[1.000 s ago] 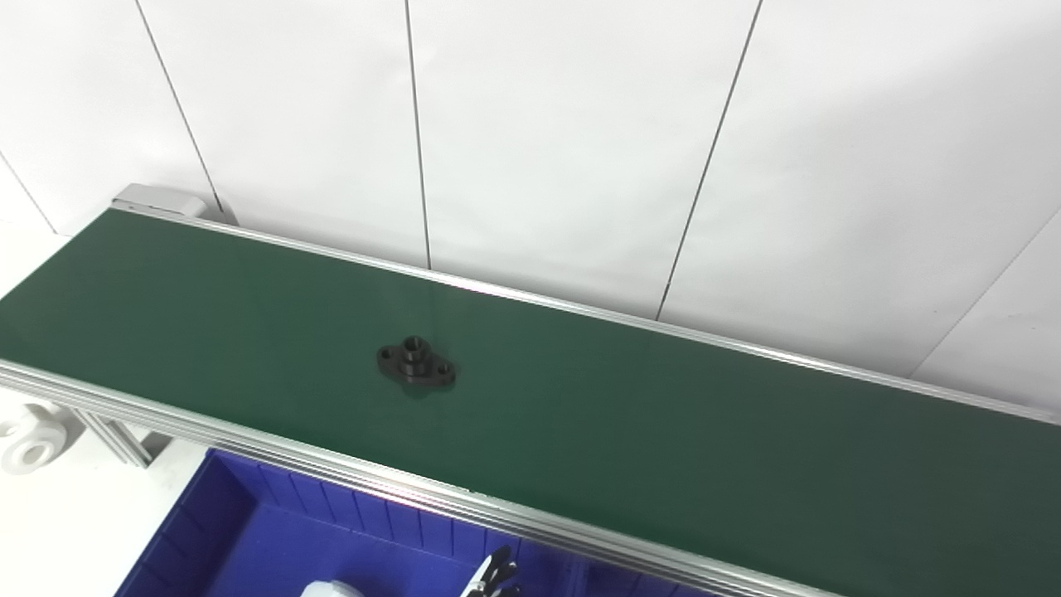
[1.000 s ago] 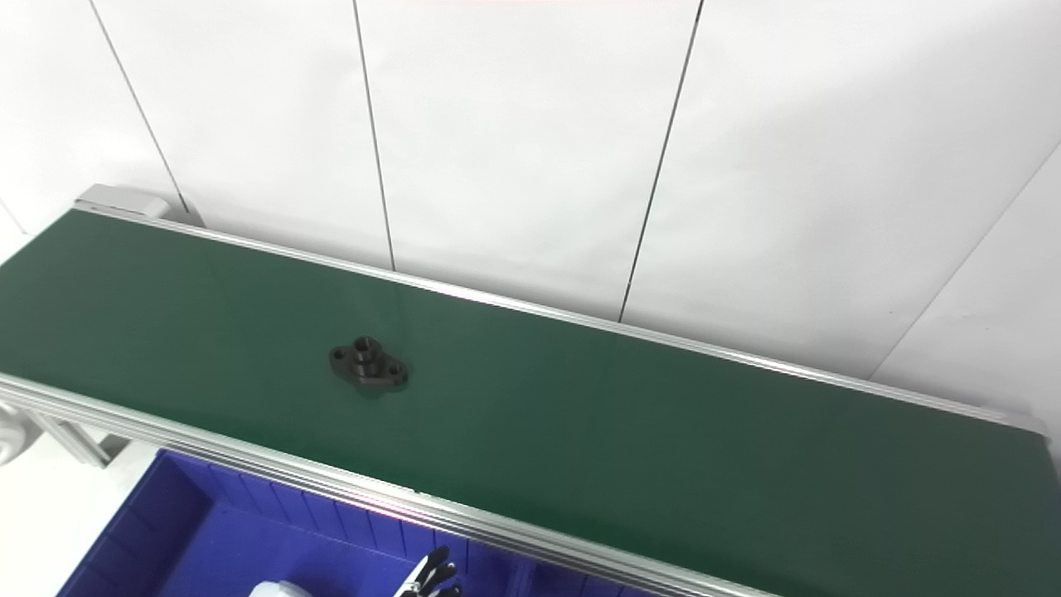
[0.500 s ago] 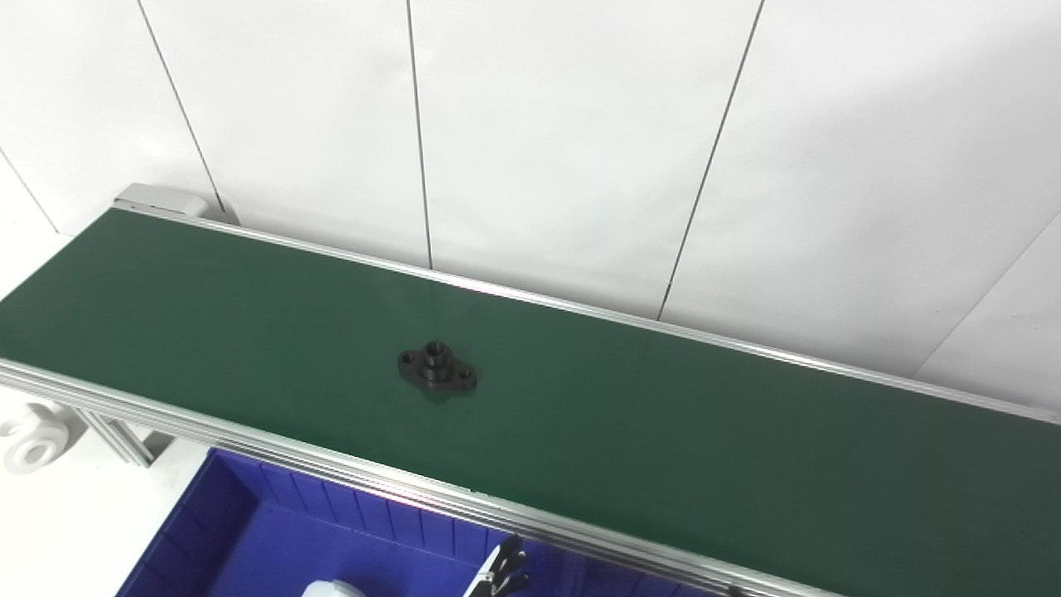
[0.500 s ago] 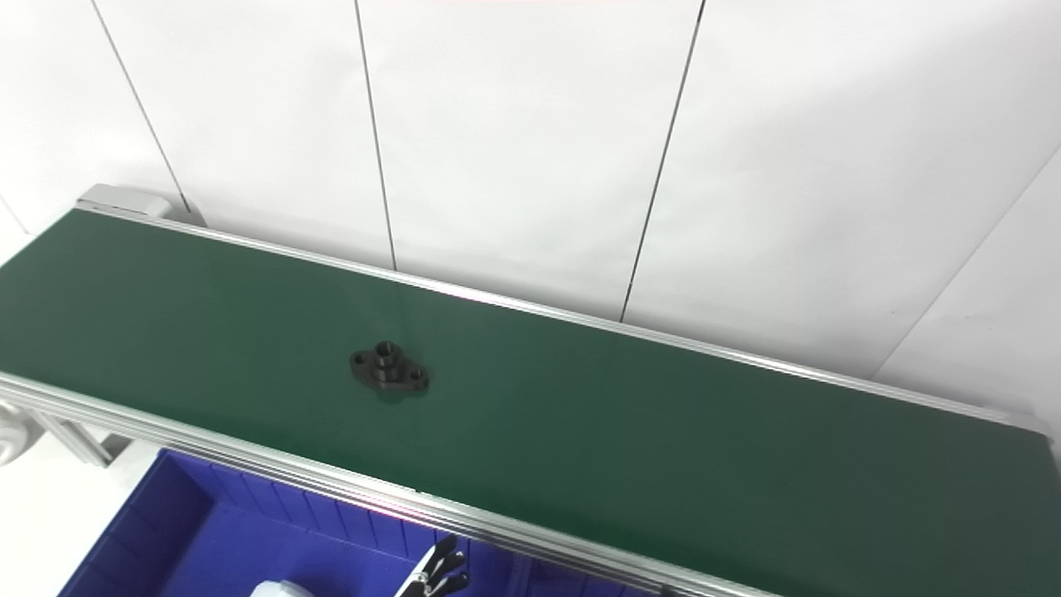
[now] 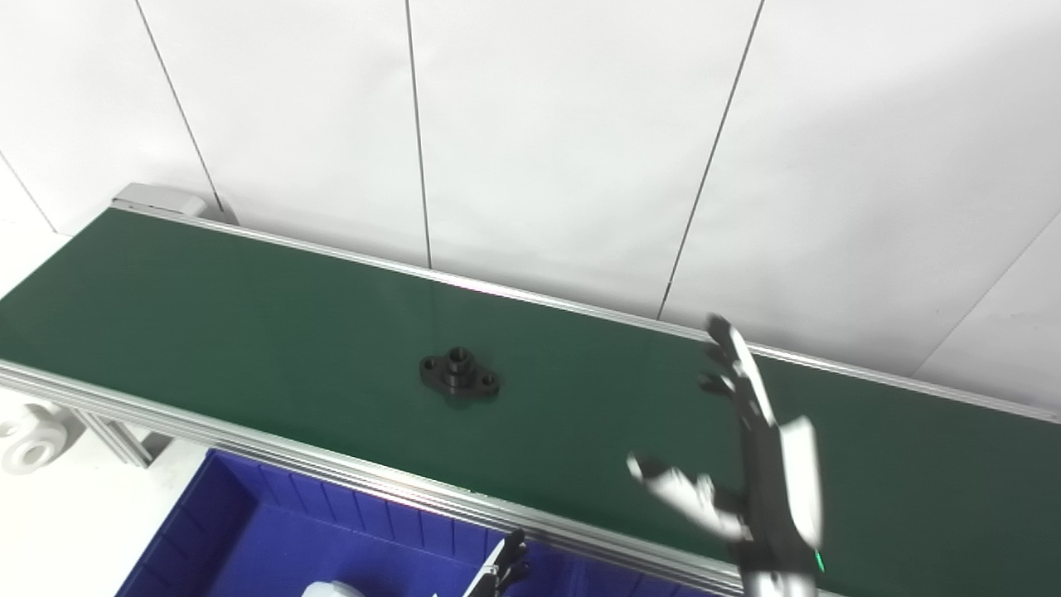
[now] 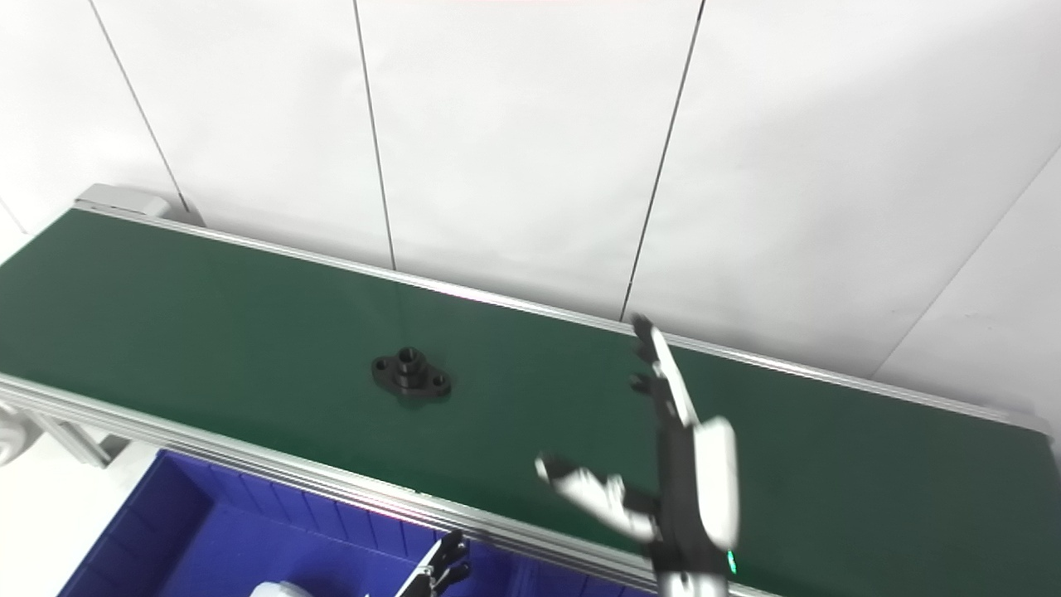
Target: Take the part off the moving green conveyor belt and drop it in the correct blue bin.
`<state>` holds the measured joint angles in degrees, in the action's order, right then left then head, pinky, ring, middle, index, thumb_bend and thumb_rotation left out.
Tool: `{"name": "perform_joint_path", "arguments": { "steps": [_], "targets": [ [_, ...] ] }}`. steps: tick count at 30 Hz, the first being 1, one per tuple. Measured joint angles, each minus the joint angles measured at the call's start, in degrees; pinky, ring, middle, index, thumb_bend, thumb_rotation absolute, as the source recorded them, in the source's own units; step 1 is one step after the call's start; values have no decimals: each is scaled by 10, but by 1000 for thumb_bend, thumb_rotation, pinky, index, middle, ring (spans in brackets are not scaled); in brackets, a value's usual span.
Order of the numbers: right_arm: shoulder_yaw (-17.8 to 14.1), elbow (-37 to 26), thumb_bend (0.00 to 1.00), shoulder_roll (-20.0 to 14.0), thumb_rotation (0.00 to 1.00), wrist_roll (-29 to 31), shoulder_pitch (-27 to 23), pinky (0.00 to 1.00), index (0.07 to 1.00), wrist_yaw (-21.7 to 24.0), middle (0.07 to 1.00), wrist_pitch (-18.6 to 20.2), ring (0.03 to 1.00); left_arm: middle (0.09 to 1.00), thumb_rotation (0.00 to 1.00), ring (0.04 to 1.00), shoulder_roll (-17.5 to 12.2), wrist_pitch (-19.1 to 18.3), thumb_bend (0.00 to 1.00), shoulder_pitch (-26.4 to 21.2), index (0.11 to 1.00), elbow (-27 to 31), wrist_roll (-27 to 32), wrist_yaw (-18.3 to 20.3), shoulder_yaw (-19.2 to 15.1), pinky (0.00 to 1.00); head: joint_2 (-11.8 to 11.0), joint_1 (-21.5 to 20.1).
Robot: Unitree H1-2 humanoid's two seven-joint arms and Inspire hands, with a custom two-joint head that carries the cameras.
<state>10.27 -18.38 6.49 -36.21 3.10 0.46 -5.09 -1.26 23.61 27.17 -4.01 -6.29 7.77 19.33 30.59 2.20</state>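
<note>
- Black and hard-looking, the part [image 5: 459, 374] is probably metal or dense plastic: stiff, fairly heavy for its bulk, not fragile, perhaps slick on its flat faces.
- It is showing a flat oval flange with a hole at each end and a short hollow hub standing up in the middle.
- The hub is likely offering the best hold, pinched from above between thumb and fingers; the flange is lying too flat on the belt [image 5: 249, 315] to get under easily.
- The right hand [image 5: 750, 464] is hovering over the belt, empty, its fingers [image 5: 733, 356] stretched out and its thumb spread wide.
- The part is lying well to that hand's left, about midway between the belt's near rail and the far one.
- The left hand [image 5: 506, 572] is only peeking in at the bottom edge over the bin [image 5: 240, 514]; whether it is holding anything cannot be told.
</note>
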Motion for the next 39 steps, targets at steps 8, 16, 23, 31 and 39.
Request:
{"name": "perform_joint_path", "arguments": {
  "steps": [8, 16, 23, 31, 39],
  "targets": [
    [26, 78, 957, -17, 719, -87, -125, 663, 933, 30, 881, 92, 797, 998, 782, 953, 1, 0, 891, -2, 1000, -1, 2, 1, 5, 854, 2, -3],
    [73, 222, 1000, -24, 704, -169, -226, 687, 923, 15, 851, 137, 793, 995, 796, 945, 1, 2, 859, 0, 1000, 1, -5, 0, 16, 829, 11, 4],
    [125, 327, 1000, -22, 680, -205, -293, 708, 904, 6, 838, 165, 775, 1000, 804, 960, 1, 5, 870, 4, 1000, 8, -8, -1, 27, 823, 17, -2],
    [195, 432, 1000, -21, 676, -240, -346, 684, 881, -7, 829, 184, 768, 1000, 788, 970, 4, 4, 835, 19, 1000, 44, -20, -4, 34, 834, 29, 8],
    [240, 505, 1000, -21, 670, -258, -370, 679, 856, -8, 813, 212, 764, 1000, 773, 968, 3, 1, 817, 29, 1000, 67, -20, -5, 36, 839, 38, 16]
  ]
}}
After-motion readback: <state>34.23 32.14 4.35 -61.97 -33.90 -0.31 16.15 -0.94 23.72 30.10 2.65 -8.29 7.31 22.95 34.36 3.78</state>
